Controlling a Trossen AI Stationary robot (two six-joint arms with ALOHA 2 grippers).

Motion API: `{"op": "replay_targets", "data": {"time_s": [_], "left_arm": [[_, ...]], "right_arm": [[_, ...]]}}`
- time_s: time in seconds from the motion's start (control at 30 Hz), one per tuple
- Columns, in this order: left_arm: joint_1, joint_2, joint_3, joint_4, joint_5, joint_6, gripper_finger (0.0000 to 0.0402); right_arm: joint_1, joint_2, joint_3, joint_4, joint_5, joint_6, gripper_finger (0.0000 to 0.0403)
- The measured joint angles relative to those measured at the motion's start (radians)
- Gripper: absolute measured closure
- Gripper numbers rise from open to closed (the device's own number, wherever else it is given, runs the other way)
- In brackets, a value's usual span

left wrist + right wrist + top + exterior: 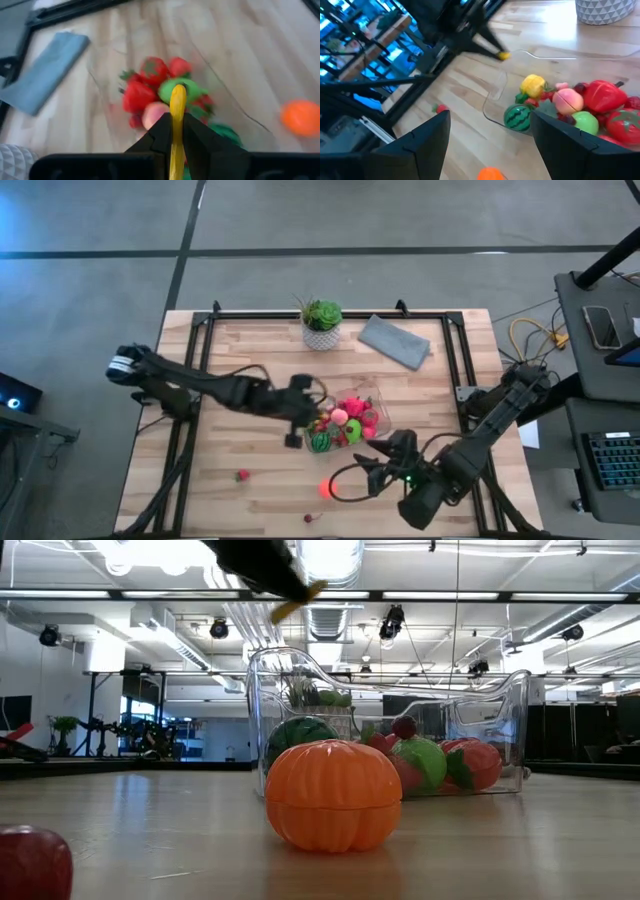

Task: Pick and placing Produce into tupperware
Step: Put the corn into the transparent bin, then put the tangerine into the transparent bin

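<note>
**Left gripper over tub with yellow piece; orange piece lies nearer the right arm**

My left gripper [176,131] is pinched tight on a thin yellow piece [176,107], its long axis running straight out along the fingers. From the high view it sits at the left rim of the tupperware [378,397], and the left wrist view has the pile of produce [160,92] right under the tip. So the drop point is directly below: I judge a release here lands it inside, near the watermelon [518,118] end.

My right gripper [362,471] hangs with fingers spread wide, holding nothing, just on the near side of the tub. The orange pumpkin-shaped piece [333,795] sits on the table [250,480] just outside the tub, to the left of the right gripper's fingers, so the right arm is the closer one. It's roundish, no real long axis, any approach angle should do.

Loose red bits are still out: one [242,475] well off toward the left arm's side, another [309,517] at the near edge.
</note>
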Motion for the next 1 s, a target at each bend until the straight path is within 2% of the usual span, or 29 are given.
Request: {"op": "replay_targets", "data": {"time_s": [0.13, 0.23, 0.37, 0.57, 0.63, 0.73, 0.87, 1.0], "left_arm": [[0.073, 0.091, 0.040, 0.059, 0.020, -0.025, 0.0379], [0.100, 0.155, 0.061, 0.059, 0.053, -0.060, 0.0359], [0.102, 0.210, 0.072, 0.052, 0.045, -0.158, 0.0304], [0.102, 0.208, 0.075, 0.007, 0.019, -0.274, 0.0200], [0.102, 0.181, 0.075, -0.063, 0.019, -0.274, 0.0172], [0.083, 0.112, 0.080, -0.281, 0.030, -0.277, 0.0145], [0.014, 0.002, 0.067, -0.612, 0.045, -0.348, 0.0137], [-0.090, -0.108, 0.026, -0.742, 0.048, -0.435, 0.0137]], "right_arm": [[0.011, -0.007, -0.001, -0.013, 0.008, 0.000, 0.0138], [0.023, -0.010, -0.001, -0.012, 0.034, 0.009, 0.0138], [0.033, -0.007, -0.002, -0.029, 0.058, 0.029, 0.0138], [0.031, -0.007, -0.007, -0.068, 0.060, 0.031, 0.0138], [0.031, -0.007, -0.007, -0.093, 0.060, 0.044, 0.0138], [0.031, -0.007, -0.008, -0.135, 0.059, 0.067, 0.0138], [0.025, -0.007, -0.009, -0.185, 0.050, 0.078, 0.0138], [0.007, -0.007, -0.014, -0.198, 0.017, 0.048, 0.0138]]}}
